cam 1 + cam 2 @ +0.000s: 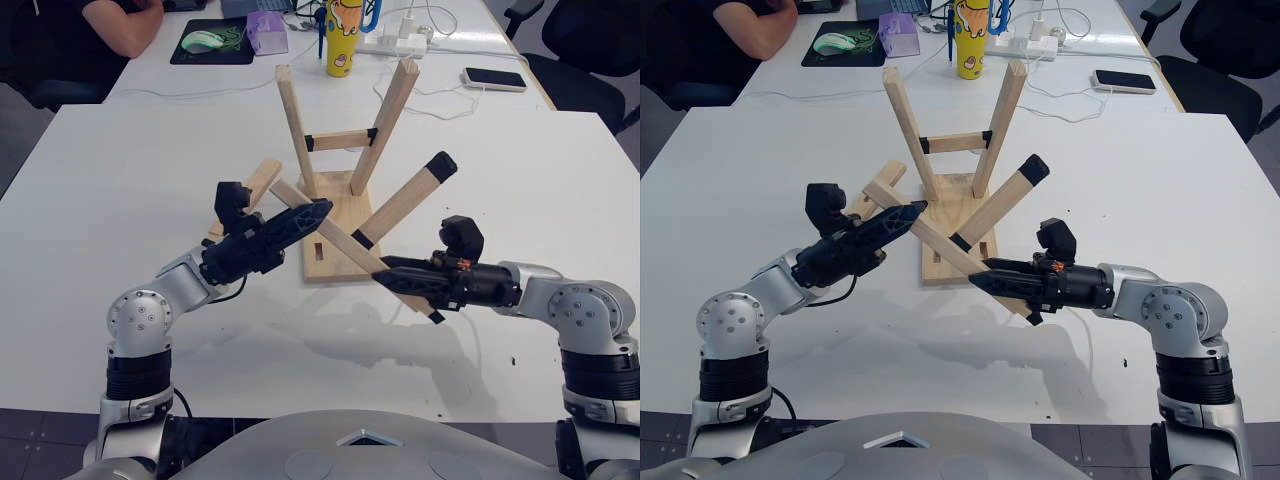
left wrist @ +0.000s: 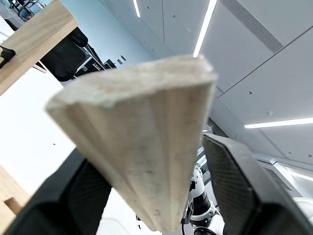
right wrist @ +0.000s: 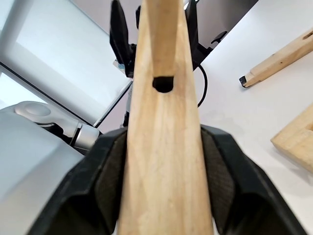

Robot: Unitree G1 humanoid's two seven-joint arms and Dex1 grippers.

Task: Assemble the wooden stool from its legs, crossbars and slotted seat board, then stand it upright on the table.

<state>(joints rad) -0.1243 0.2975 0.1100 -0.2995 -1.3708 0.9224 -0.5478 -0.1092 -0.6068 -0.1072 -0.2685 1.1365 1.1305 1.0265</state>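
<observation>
Wooden stool, partly assembled, lying upside down mid-counter [image 1: 120,180].
- Slotted seat board [image 1: 338,205]: lying flat on the counter.
- Two upright legs [image 1: 296,130], [image 1: 385,125]: standing at the board's 12 o'clock end, spreading apart as they rise, joined by a crossbar [image 1: 341,140] with black ends.
- Black-capped crossbar [image 1: 405,200]: sticking out from the held leg and leaning toward 2 o'clock.
- Held leg [image 1: 345,243]: crossing above the board on a slant from 10 o'clock to 4 o'clock, carried at its 4 o'clock end.
- Left end effector [image 1: 318,210]: closing around the held leg's 10 o'clock end, one finger [image 2: 234,191] on each side.
- Right end effector [image 1: 390,272]: clamping the 4 o'clock end, pads [image 3: 220,176] hugging both faces of the wood.
- Loose wooden piece [image 1: 262,180]: lying on the counter at the board's 9 o'clock side.
- Yellow cup [image 1: 343,38], power strip [image 1: 395,42], phone [image 1: 494,78], purple box [image 1: 267,32] and computer mouse [image 1: 203,41]: sitting on the next table, toward 12 o'clock.
</observation>
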